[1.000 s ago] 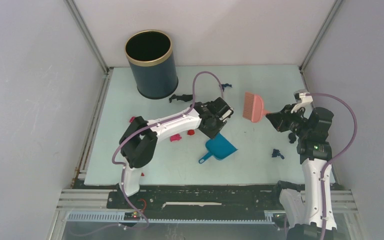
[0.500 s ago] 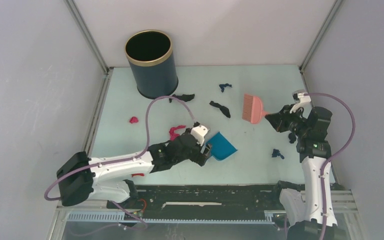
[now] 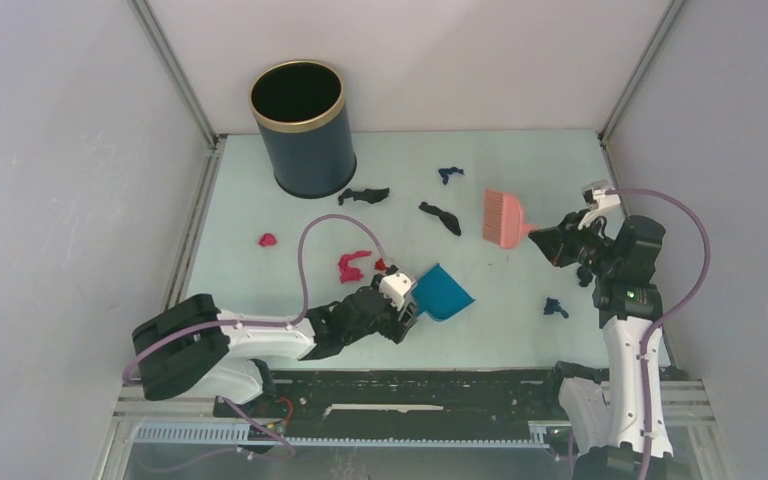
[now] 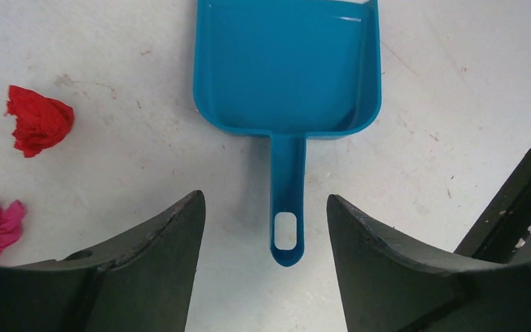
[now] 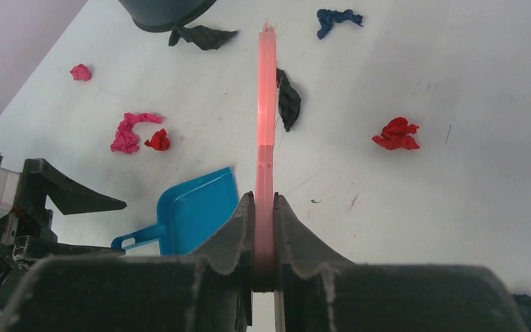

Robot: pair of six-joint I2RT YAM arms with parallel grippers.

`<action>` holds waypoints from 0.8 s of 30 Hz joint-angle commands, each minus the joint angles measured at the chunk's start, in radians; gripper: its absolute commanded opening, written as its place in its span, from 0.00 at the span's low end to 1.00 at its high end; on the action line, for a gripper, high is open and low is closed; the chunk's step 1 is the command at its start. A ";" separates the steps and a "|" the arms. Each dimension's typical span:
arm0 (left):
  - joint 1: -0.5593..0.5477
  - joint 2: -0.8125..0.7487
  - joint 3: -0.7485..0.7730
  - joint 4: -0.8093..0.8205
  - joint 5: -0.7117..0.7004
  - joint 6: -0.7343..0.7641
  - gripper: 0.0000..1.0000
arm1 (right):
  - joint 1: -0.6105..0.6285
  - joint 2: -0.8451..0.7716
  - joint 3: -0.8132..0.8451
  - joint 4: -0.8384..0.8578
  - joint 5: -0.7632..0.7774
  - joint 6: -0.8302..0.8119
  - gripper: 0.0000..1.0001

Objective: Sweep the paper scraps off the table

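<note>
**A:** What are your end effectors doing?

**B:** My left end effector is released. Its jaws are spread low over the table, and the tip of the dustpan handle lies between them, touching neither. My right end effector is clenched on the handle of the pink hand brush, whose bristle head sticks out ahead of it.

**A:** What's in the containers?

**B:** The dustpan's scoop shows bare blue plastic inside. The bin, dark with a gold rim, stands upright at the far left of the table. Its inside is too dark for me to tell what it holds.

**A:** And the paper scraps?

**B:** They lie on the table. A pink one and a red one are just left of the dustpan, and a small pink one lies further left. One black scrap is beside the bin's foot and another is near the brush. A dark blue one lies toward the far edge, and another is near my right arm.
</note>
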State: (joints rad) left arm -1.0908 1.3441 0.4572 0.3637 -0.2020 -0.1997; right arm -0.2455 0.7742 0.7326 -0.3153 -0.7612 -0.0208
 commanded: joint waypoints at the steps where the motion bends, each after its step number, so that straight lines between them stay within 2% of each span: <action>1: -0.003 0.034 -0.019 0.157 0.034 0.035 0.71 | -0.014 -0.002 -0.006 0.033 -0.037 -0.008 0.00; 9: -0.003 0.091 0.010 0.151 0.074 0.051 0.62 | -0.015 0.009 -0.006 0.035 -0.042 -0.008 0.00; 17: -0.003 0.117 0.025 0.121 0.065 0.052 0.59 | -0.007 0.008 -0.006 0.036 -0.047 -0.008 0.00; 24: -0.004 0.164 0.044 0.127 0.069 0.051 0.50 | 0.006 0.013 -0.006 0.038 -0.051 -0.004 0.00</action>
State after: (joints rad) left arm -1.0908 1.4834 0.4534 0.4644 -0.1421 -0.1726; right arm -0.2466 0.7891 0.7261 -0.3153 -0.7940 -0.0204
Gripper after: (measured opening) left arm 0.518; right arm 0.157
